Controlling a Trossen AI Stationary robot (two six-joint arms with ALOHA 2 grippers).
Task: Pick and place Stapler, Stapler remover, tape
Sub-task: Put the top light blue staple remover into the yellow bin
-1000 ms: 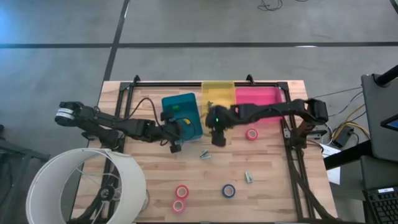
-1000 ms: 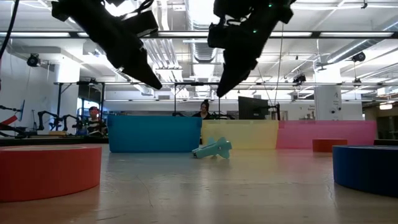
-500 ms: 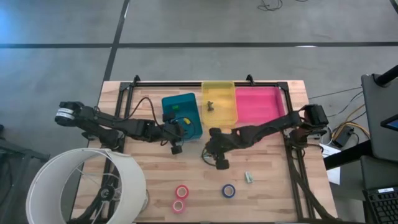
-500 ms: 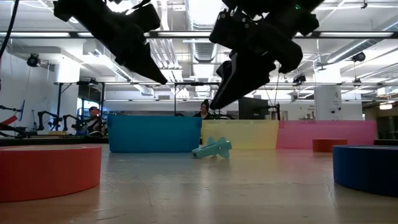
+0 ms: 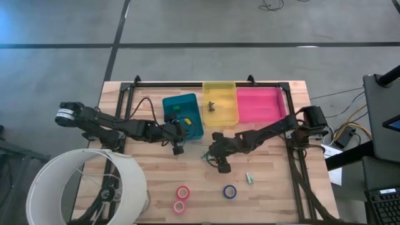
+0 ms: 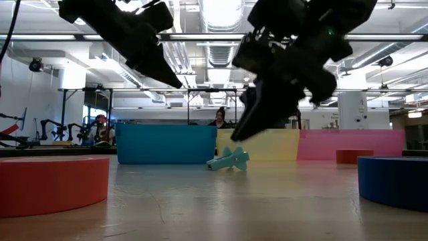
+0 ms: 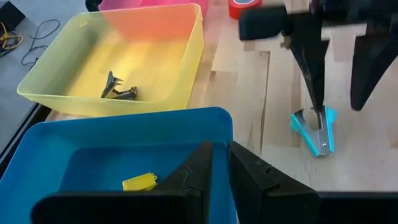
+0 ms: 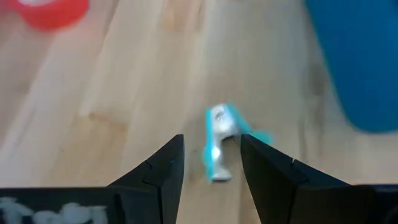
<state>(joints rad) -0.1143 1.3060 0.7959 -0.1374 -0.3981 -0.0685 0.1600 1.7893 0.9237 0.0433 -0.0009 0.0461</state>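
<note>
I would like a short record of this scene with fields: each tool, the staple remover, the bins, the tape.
right tool: open, above the teal staple remover on the table
left tool: shut, empty, over the blue bin
yellow bin: holds a dark staple remover
blue bin: holds a small yellow object
tape: two red rolls, one blue roll at the table's near edge, one more red roll by the pink bin

Wooden worktop [image 5: 156, 175] with bins and scattered office bits

It carried blue [image 5: 183, 106], yellow [image 5: 220, 92] and pink bins [image 5: 261, 105], a teal staple remover, a small stapler [image 5: 250, 179], and four tape rolls [image 5: 182, 192].
</note>
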